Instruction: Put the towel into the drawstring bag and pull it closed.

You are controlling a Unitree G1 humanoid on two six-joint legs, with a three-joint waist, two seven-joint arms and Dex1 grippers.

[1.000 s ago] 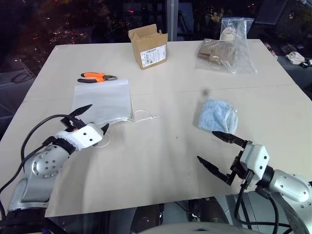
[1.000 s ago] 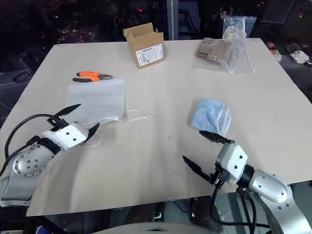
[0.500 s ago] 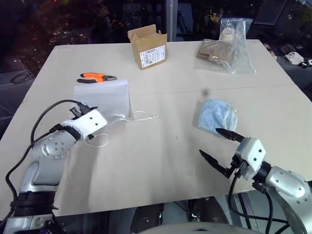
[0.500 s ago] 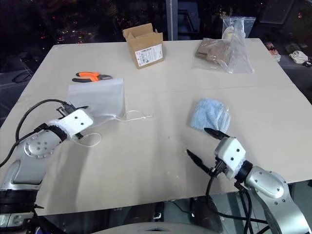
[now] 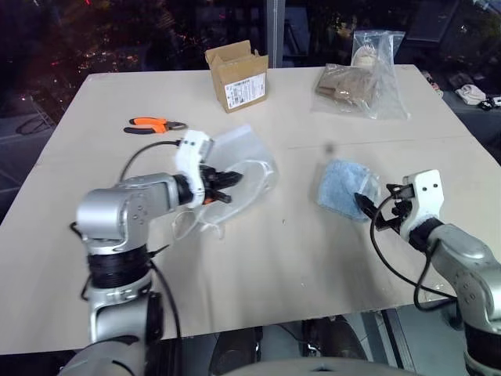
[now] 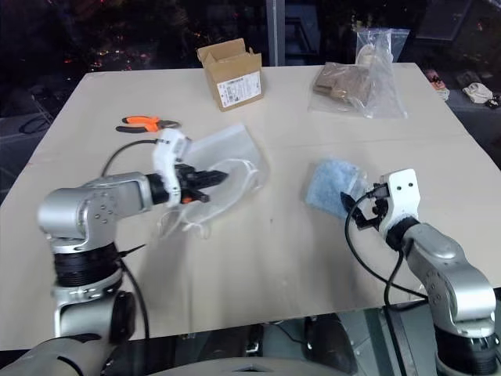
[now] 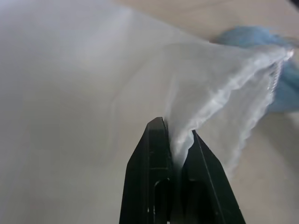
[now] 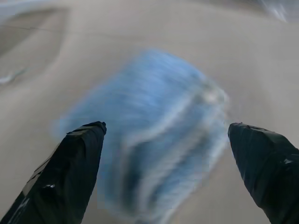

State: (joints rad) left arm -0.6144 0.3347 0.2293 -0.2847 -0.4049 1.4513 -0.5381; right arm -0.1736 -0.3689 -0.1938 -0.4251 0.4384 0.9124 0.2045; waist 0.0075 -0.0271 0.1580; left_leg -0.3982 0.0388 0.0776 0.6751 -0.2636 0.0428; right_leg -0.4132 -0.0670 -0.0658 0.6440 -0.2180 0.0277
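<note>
From the head view, the left gripper (image 5: 227, 178) lifts the drawstring bag (image 5: 243, 168) off the bench (image 5: 258, 258). Its wrist view shows the fingers (image 7: 156, 154) clamped on a fold. In the right wrist view, the right gripper (image 8: 166, 135), spread wide, has the towel (image 8: 154, 140) just ahead.

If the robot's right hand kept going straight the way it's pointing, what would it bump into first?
Most likely the towel. The right hand is open, and its wrist view shows the blue cloth lying between and just ahead of the two fingers. How close it is already is hard to judge, but nothing else lies in between.
</note>
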